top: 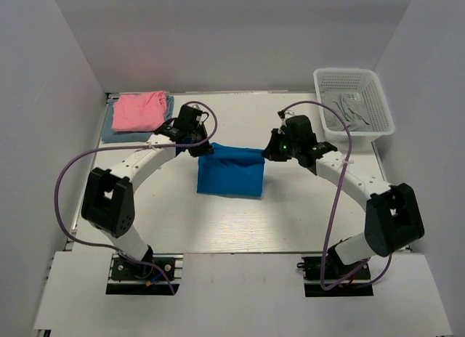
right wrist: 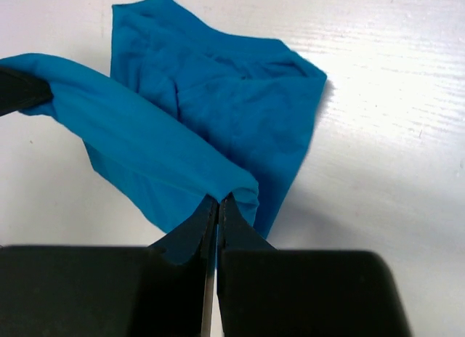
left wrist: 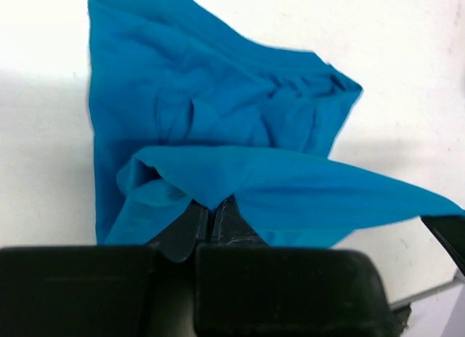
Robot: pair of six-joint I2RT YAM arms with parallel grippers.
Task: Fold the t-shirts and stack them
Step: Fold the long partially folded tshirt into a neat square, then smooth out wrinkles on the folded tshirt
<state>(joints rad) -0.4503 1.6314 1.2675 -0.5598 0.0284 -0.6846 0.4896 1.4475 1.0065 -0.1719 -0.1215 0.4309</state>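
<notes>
Left jaws and right jaws each pinch shut on a far corner of the blue t-shirt (top: 231, 179), its lifted edge stretched crosswise between them, the rest lying on the surface (top: 305, 213) on their near side.

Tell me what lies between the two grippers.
The blue t-shirt, its lifted edge stretched from left gripper to right gripper; the top view shows it.

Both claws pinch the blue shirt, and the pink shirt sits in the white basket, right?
Not in the basket: the top view shows the pink shirt lying on the grey-blue shirt at back left. The left gripper and right gripper do pinch the blue shirt.
</notes>
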